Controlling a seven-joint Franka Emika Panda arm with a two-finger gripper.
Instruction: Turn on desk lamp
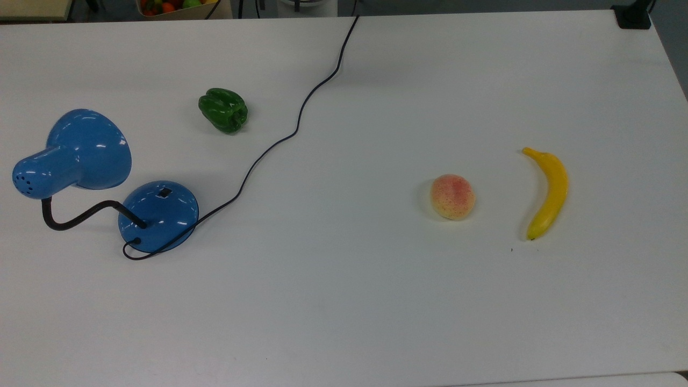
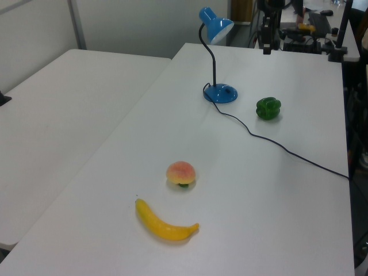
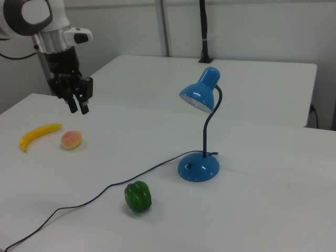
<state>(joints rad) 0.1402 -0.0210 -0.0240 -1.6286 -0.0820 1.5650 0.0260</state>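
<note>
While its bell-shaped shade hangs unlit, the glossy blue metal desk lamp [image 3: 202,123] stands upright on the white table [image 1: 376,301], near the top view's left edge, its black gooseneck [image 1: 80,215] rising from a round domed base [image 1: 159,216] that carries a small black switch [image 1: 165,192]. A thin black cord [image 1: 285,137] loops beside the base and snakes away across the tabletop toward the top view's upper edge. Near the lamp lies a green bell pepper [image 1: 223,110]; well apart, toward the top view's right, sit a pink-and-yellow peach [image 1: 452,196] and, beside it, a curved yellow banana [image 1: 547,192]. The robot's black two-finger gripper [image 3: 79,108] hangs in the air at the right view's left, above the table and well clear of the lamp, fingers slightly apart and holding nothing.
</note>
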